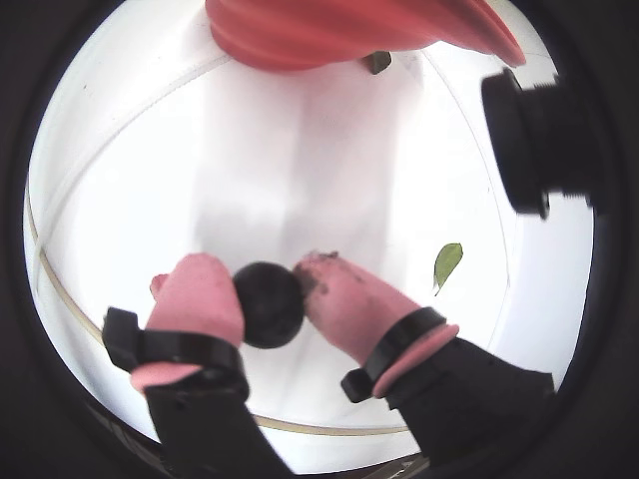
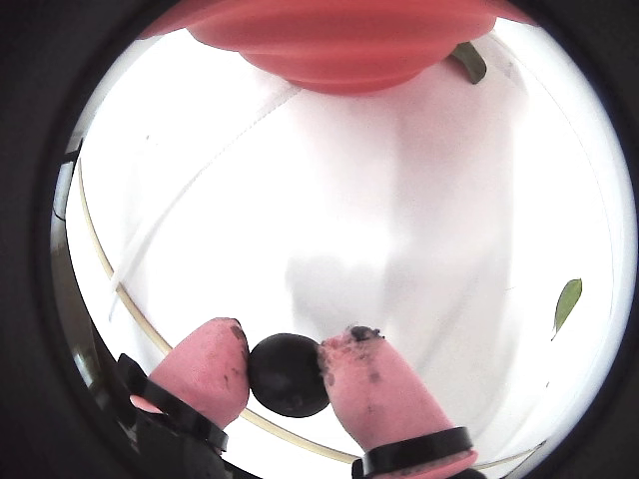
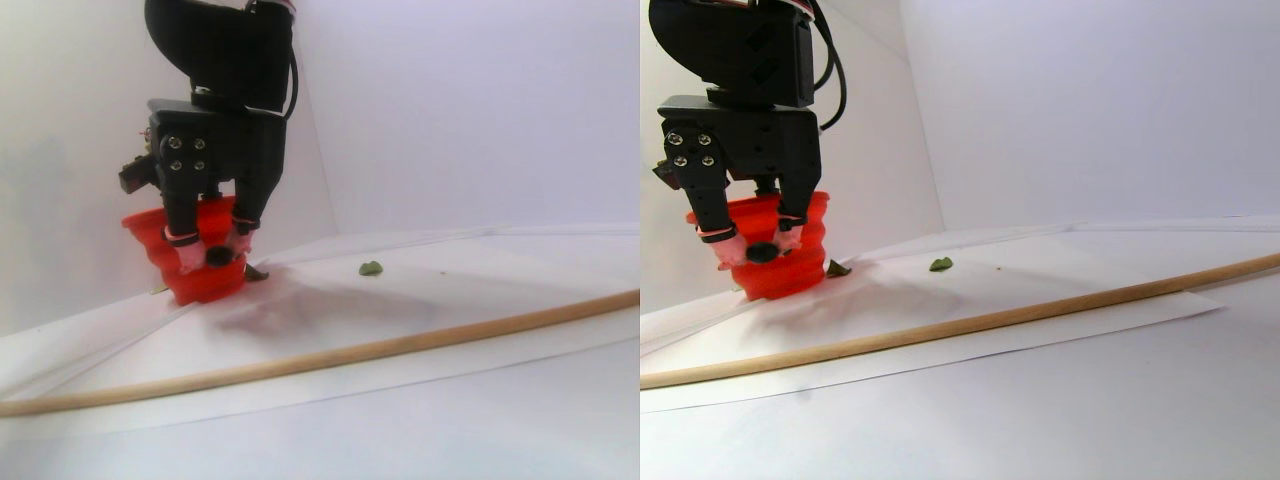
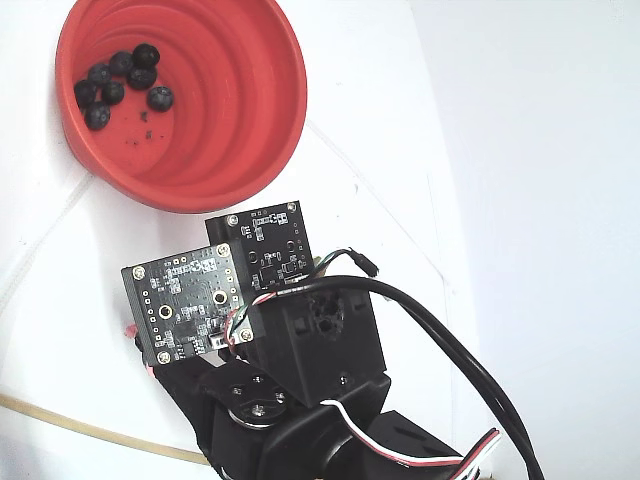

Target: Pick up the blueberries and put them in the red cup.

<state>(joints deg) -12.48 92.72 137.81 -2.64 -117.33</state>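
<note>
- We see the gripper point(image 1: 272, 295) clenched on a single blueberry point(image 1: 270, 304), the dark round fruit pinched between its two pink fingertips point(image 1: 200, 299) in both wrist views.
- In the stereo pair view we find the held berry lifted clear of the white table point(image 3: 480, 400), directly in front of the red cup point(image 3: 200, 275).
- We count eight or so more blueberries point(image 4: 118, 85) lying together on the cup's bottom in the fixed view, near its upper-left wall, with dark specks beside them.
- We note the red cup's ridged wall at the top edge of both wrist views, ahead of the fingers.
- We spot a small green leaf point(image 1: 446, 262) on the table, well apart from the cup, and another leaf point(image 1: 377, 62) just beside its base.
- A thin wooden stick point(image 3: 400, 343) lies across the white sheet nearer the stereo camera.
</note>
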